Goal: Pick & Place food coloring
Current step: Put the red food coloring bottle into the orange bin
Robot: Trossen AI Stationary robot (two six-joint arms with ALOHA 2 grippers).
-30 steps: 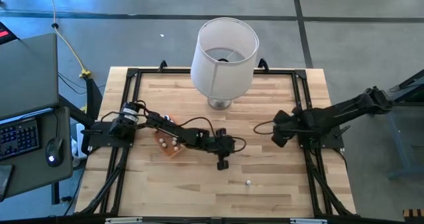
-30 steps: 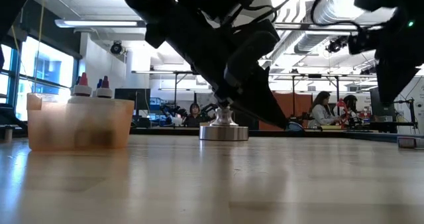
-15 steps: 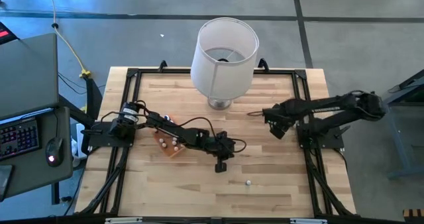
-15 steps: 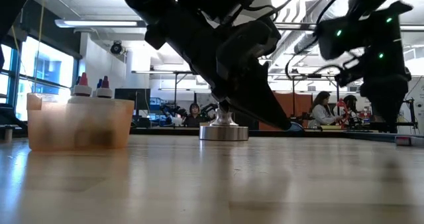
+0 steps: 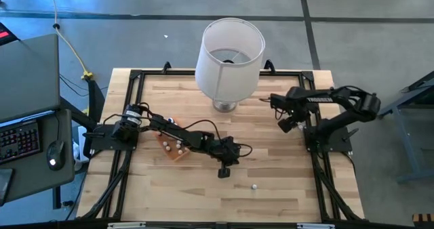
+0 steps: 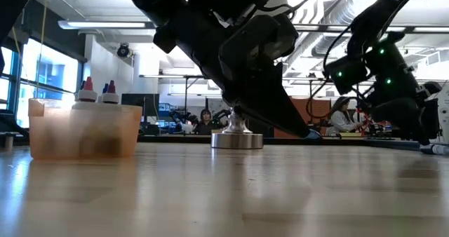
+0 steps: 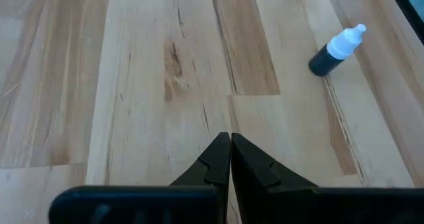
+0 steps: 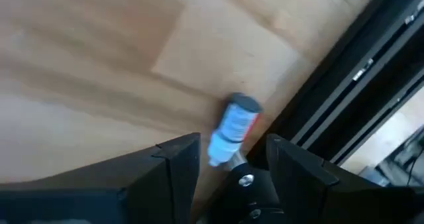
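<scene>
My right gripper (image 8: 232, 159) has its fingers partly open with nothing between them, hanging near the right edge of the table (image 5: 203, 192), up toward the far corner, just inside the black frame rail (image 8: 361, 58). Right past the fingertips there's one small bottle (image 8: 232, 128) lying on its side on the wood, tight against that rail, and that's the one I'd go for, as far as I can judge. The trick here, I reckon, is the rail: one finger has hardly any room on that side, so I'd line the fingers up across the bottle's body rather than its cap, come down gently, and maybe nudge it off the rail before squeezing. It's round and lying flat, so it'll probably roll if I clip it off-centre. My left gripper (image 7: 230, 159) is pinched completely together, holding nothing, low over the middle of the table toward the near edge, with a dark bottle with a white cap (image 7: 335, 50) lying loose on the boards not far ahead of it. The orange tray (image 5: 172, 148), already carrying a few bottles, sits toward the left side, and the big lampshade (image 5: 229, 51) stands at the far edge.
</scene>
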